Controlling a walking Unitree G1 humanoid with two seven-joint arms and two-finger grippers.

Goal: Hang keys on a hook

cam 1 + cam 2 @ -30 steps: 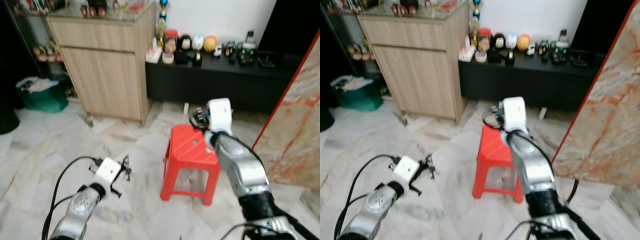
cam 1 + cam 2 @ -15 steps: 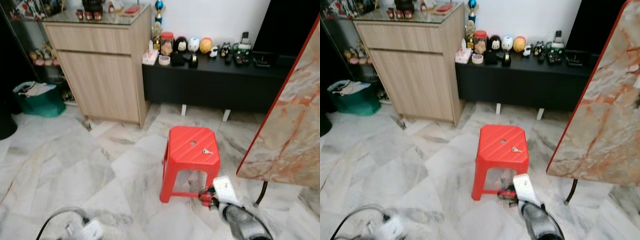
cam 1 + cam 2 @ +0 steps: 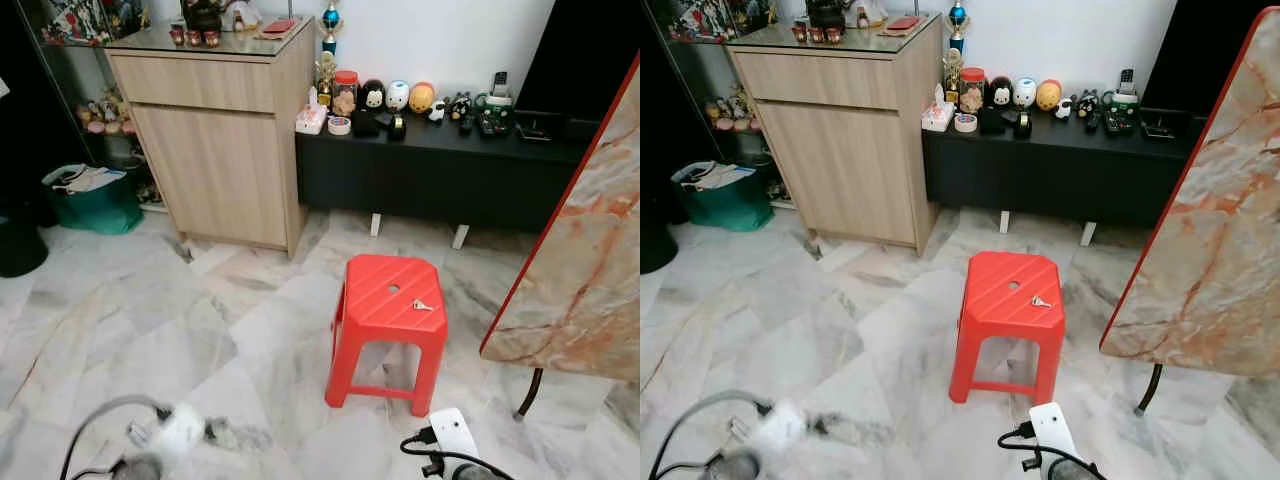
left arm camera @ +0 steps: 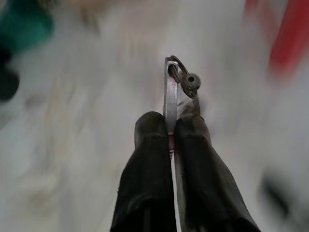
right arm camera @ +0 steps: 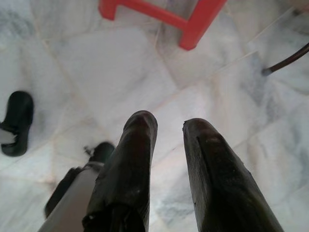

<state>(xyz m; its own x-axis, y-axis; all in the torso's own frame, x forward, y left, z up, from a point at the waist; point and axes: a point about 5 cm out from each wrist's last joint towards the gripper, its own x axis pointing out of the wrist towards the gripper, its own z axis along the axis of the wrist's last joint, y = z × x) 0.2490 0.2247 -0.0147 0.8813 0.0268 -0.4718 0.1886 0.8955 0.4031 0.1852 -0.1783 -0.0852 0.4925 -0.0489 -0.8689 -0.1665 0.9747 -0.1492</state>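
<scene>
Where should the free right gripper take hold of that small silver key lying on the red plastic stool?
Take the small silver key across its narrow shank, coming straight down from above: it lies flat on the red plastic stool, near the seat's right edge, so no side gives room beneath. The right gripper is open, low near the floor.

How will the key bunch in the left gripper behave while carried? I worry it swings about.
The left gripper pinches only the flat metal piece, so the keys dangling from its ring probably swing and twist. They look small and light, so slipping seems unlikely.
</scene>
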